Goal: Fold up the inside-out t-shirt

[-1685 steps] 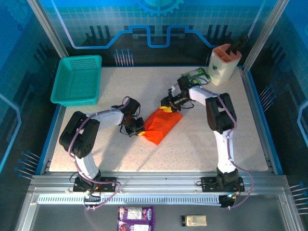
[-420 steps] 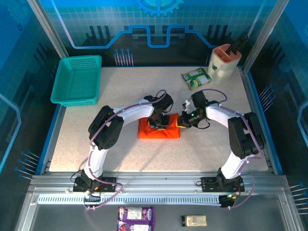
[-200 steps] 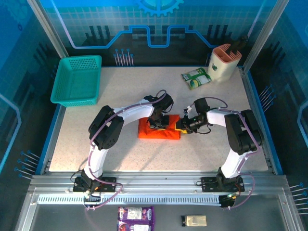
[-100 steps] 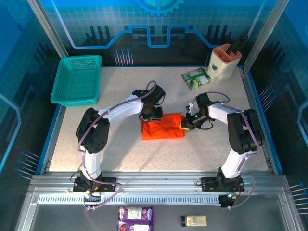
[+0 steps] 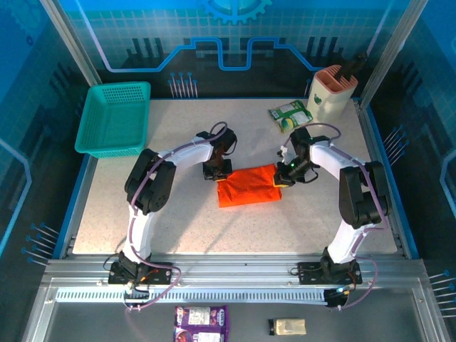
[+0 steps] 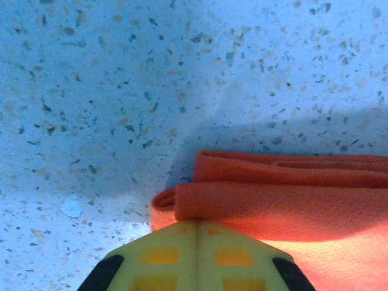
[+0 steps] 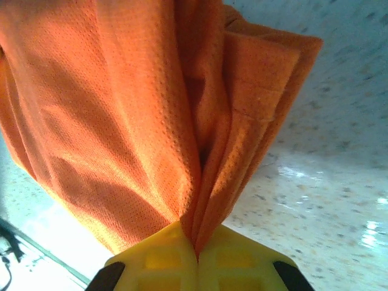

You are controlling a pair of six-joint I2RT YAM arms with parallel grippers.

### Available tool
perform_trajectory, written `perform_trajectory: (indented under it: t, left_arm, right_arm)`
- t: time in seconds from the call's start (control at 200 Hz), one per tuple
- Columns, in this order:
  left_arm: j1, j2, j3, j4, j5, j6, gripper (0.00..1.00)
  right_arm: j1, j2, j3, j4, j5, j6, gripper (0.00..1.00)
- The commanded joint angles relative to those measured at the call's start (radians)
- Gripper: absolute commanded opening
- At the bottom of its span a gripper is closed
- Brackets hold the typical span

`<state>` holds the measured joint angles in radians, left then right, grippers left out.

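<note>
– Right of the teal basket [image 5: 117, 117], what lay on the table [image 5: 178, 228]?
– The inside-out t-shirt [image 5: 248, 187]. It was bright orange, folded into a flat oblong, well apart from the basket and nearer the arm bases than it.
– Left gripper?
– The left gripper [image 5: 217, 171] sat at the shirt end closest to the basket. In the left wrist view its yellow fingers [image 6: 163, 257] were pressed together, and a rolled fold of the cloth [image 6: 285, 194] met their tips. It read as a pinch on that edge. The speckled table top filled the rest of that view.
– How did the shirt lie?
– It ran lengthwise away from the basket, with stacked layers showing along the folded edge in the left wrist view.
– Right gripper?
– The right gripper [image 5: 283, 178] was at the shirt end farthest from the basket. In the right wrist view its fingers [image 7: 233, 260] were clamped together on a gathered bunch of orange mesh [image 7: 133, 103]. The cloth fanned out from the seam between them.
– Anything farther from the basket?
– A green packet [image 5: 291, 115] lay flat on the table beyond the right gripper. A cream and pink holder [image 5: 332, 92] stood upright at the corner opposite the basket, just beside the packet. I could not tell what the dark thing in it was.
</note>
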<state>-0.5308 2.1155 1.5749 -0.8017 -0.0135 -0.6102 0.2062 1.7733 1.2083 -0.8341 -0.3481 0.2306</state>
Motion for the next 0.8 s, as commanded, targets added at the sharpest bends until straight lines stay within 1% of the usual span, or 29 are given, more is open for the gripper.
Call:
perform_trajectory:
  t: [0.0,0.23,0.365,0.565,0.695,0.795]
  left_arm:
    - [0.018,-0.057,-0.023,-0.022,-0.033,0.018,0.07]
    - [0.044,-0.22,-0.052,-0.051,-0.037,0.029,0.09]
    - [0.047,-0.272,-0.086,-0.063,-0.024,0.027,0.08]
    - [0.055,-0.319,-0.162,-0.055,0.03,0.004,0.08]
    - [0.066,-0.344,-0.208,-0.049,0.036,-0.004,0.08]
    - [0.079,-0.37,-0.244,-0.044,0.05,-0.008,0.08]
  right_arm:
    - [-0.015,-0.015,0.096,-0.167,0.16,-0.072,0.0]
    - [-0.022,-0.071,0.278,-0.392,0.494,-0.216,0.0]
    - [-0.063,-0.109,0.381,-0.482,0.629,-0.26,0.0]
    - [-0.139,-0.162,0.497,-0.574,0.747,-0.315,0.0]
    - [-0.125,-0.174,0.527,-0.59,0.76,-0.316,0.0]
    - [-0.085,-0.172,0.491,-0.578,0.77,-0.296,0.0]
